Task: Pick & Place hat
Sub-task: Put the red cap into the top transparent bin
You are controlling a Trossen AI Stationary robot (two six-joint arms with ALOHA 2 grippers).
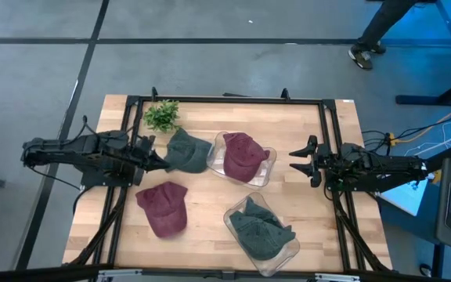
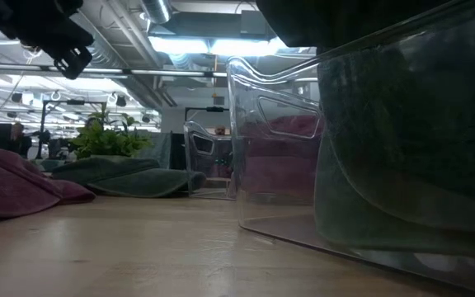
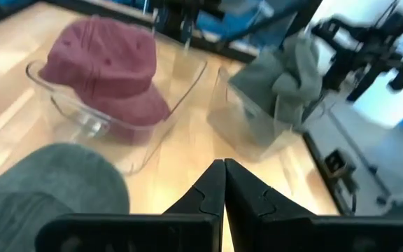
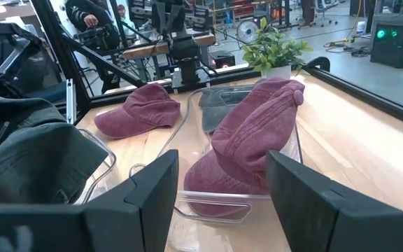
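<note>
A green hat (image 1: 186,150) lies flat on the wooden table (image 1: 319,235), left of centre. A maroon hat (image 1: 163,207) lies nearer the front. A second maroon hat (image 1: 243,157) sits in a clear bin (image 1: 266,174), and a second green hat (image 1: 261,229) fills another clear bin (image 1: 288,249) at the front. My left gripper (image 1: 161,162) hovers by the left edge of the loose green hat (image 3: 47,185). It is shut, with nothing between its fingers (image 3: 224,183). My right gripper (image 1: 297,160) stands open at the right, facing the binned maroon hat (image 4: 257,140).
A small potted plant (image 1: 163,115) stands at the far left corner. A black frame (image 1: 225,99) runs along the table's far edge and sides. A person's legs (image 1: 378,31) pass on the floor beyond the table.
</note>
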